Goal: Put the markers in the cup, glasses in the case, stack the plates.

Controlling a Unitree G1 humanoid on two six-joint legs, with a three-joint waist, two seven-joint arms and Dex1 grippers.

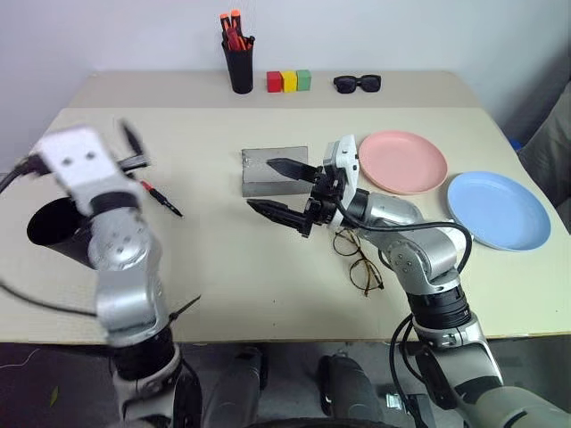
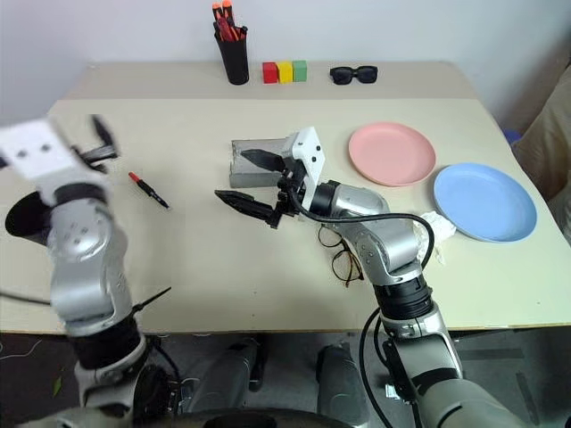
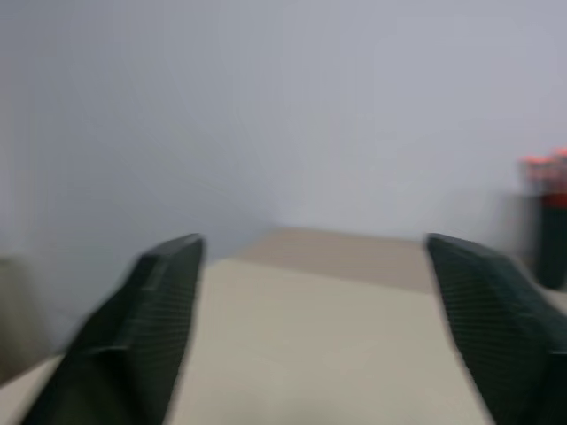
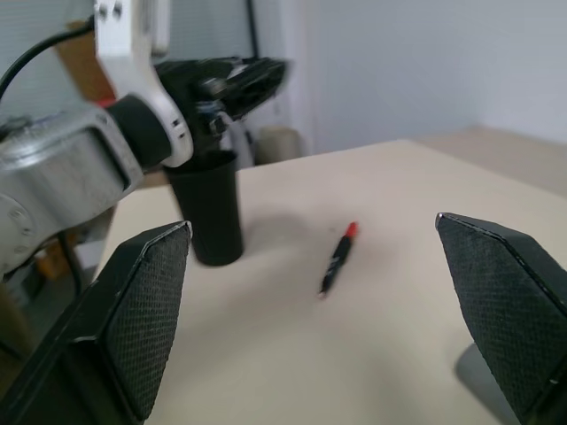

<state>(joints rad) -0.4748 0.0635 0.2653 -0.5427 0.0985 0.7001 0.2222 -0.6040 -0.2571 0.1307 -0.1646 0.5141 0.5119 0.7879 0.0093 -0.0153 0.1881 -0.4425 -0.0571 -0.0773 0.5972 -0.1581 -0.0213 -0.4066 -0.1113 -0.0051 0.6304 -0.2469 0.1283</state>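
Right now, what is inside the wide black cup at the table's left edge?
The cup shows a dark interior with nothing identifiable in it. The left arm covers part of its mouth, so its contents cannot be confirmed. The red marker lies on the table beside it.

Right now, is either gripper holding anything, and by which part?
Nothing is held: the left gripper and right gripper are both open and empty.
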